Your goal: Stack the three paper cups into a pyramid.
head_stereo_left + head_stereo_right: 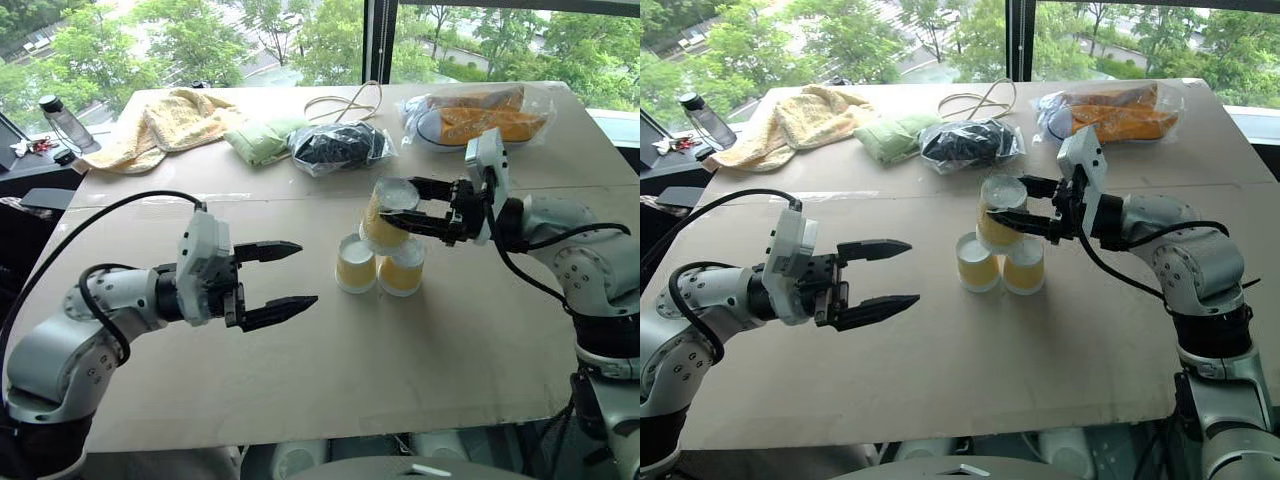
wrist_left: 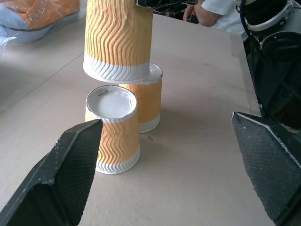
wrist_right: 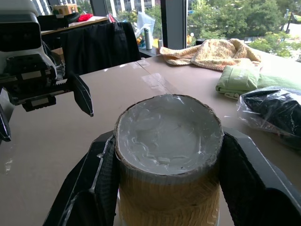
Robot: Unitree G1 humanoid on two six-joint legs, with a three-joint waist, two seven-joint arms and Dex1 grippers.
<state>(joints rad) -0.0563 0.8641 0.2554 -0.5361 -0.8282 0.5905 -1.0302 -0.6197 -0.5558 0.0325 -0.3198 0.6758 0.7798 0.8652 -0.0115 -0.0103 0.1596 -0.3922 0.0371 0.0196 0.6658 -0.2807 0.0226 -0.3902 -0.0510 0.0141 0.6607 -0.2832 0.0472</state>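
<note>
Two paper cups stand upside down and side by side on the brown table. The third cup, also upside down, hangs close over the gap between them, with my right gripper shut on its sides. The right wrist view shows its white base between both fingers. Whether this cup rests on the lower pair I cannot tell. My left gripper is open and empty, a short way left of the cups and pointing at them.
Along the table's far side lie a yellow towel, a green cloth, a black bag, a looped cable and a plastic bag of orange goods. A bottle stands far left. A person's arm is beyond the table.
</note>
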